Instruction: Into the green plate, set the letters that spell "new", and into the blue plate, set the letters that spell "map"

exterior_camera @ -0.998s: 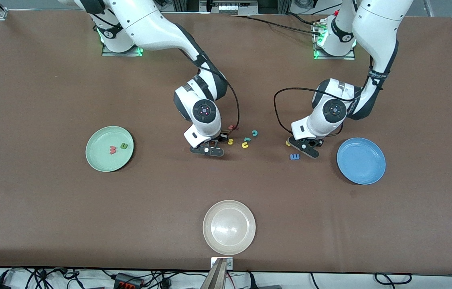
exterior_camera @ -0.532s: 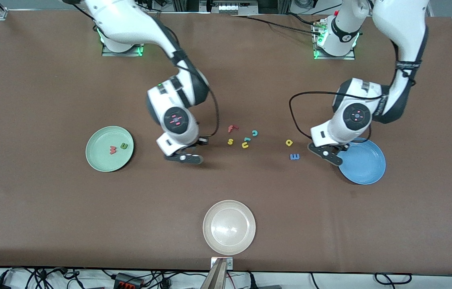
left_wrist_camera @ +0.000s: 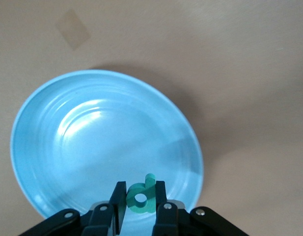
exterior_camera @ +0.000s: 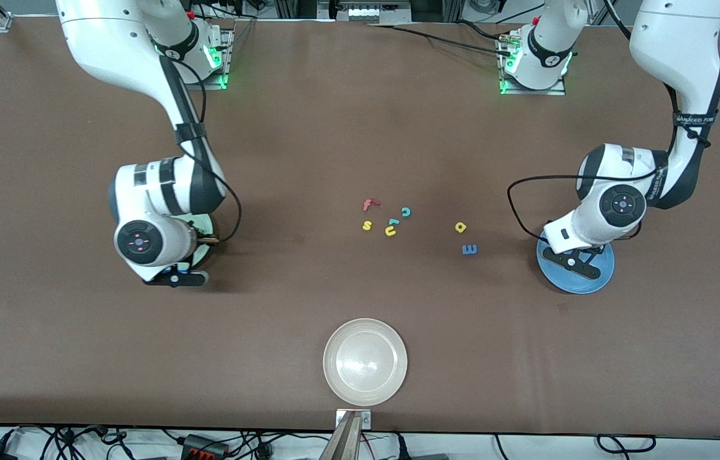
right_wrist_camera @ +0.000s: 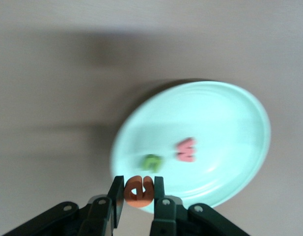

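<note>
My left gripper [exterior_camera: 570, 263] hangs over the blue plate [exterior_camera: 574, 285], shut on the teal p [left_wrist_camera: 147, 186]. In the left wrist view the p stands between the fingers above the bare blue plate [left_wrist_camera: 92, 137]. My right gripper [exterior_camera: 174, 278] is over the green plate [exterior_camera: 204, 253], at the rim nearer the front camera, shut on the orange e [right_wrist_camera: 139, 192]. The salmon-red w [right_wrist_camera: 186, 150] and the green n [right_wrist_camera: 152, 161] lie in the green plate [right_wrist_camera: 230, 113]. The yellow a [exterior_camera: 460, 227] and the blue m [exterior_camera: 469, 250] lie on the table beside the blue plate.
At mid-table lie a red f [exterior_camera: 369, 204], a teal c [exterior_camera: 405, 211], a yellow s [exterior_camera: 367, 225], a yellow u [exterior_camera: 390, 231] and one more small teal piece [exterior_camera: 393, 222]. A cream-white plate [exterior_camera: 365, 361] stands near the table's front edge.
Both arms swung out from the middle of the table, each carrying its letter. The right one now hangs over the green plate, the left one over the blue plate.
</note>
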You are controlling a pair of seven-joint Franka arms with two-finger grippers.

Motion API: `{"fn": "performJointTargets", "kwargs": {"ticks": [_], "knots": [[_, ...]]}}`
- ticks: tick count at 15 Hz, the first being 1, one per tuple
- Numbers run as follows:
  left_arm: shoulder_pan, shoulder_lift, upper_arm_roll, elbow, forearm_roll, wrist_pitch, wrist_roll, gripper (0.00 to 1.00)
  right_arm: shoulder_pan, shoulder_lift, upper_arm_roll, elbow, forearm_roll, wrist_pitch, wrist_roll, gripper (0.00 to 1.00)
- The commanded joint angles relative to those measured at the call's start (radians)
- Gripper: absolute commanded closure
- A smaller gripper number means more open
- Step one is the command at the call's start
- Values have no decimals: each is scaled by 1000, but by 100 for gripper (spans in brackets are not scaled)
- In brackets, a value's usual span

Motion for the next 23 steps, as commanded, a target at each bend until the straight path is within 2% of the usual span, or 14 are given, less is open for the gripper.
{"fn": "performJointTargets", "kwargs": {"ticks": [1,3,5,7,11,15,18,19,20,21,22,23], "knots": [[9,-2,-17,11,24,2,7,0,-32,-49,-20,-74,-13,22,-123,90],[3,-24,-27,11,24,-18,12,0,-87,-62,-20,-102,-14,43,-191,90],[3,-38,-91,24,23,-27,55,0,-129,-60,-20,-138,-13,101,-260,90],[-5,-30,-150,79,12,-81,56,0,-140,-60,-18,-180,-14,169,-285,90],[-25,30,-224,186,17,-132,69,0,-133,-49,-12,-226,3,206,-283,90],[-113,86,-225,210,26,-118,167,0,-126,-37,-9,-240,4,229,-283,90],[-118,135,-225,209,61,-39,274,1,-127,-20,-9,-240,9,261,-282,89],[-115,149,-224,204,69,-17,300,6,-126,-20,-8,-240,10,261,-280,85],[-112,159,-224,204,69,-9,322,13,-126,-22,-8,-234,12,258,-265,46],[-114,165,-224,206,69,-6,328,21,-123,-29,-9,-229,22,250,-256,0],[-115,172,-224,207,70,6,328,25,-126,-46,-9,-226,33,243,-256,0],[-109,182,-222,206,70,34,328,26,-129,-68,-9,-226,36,229,-256,0]]}}
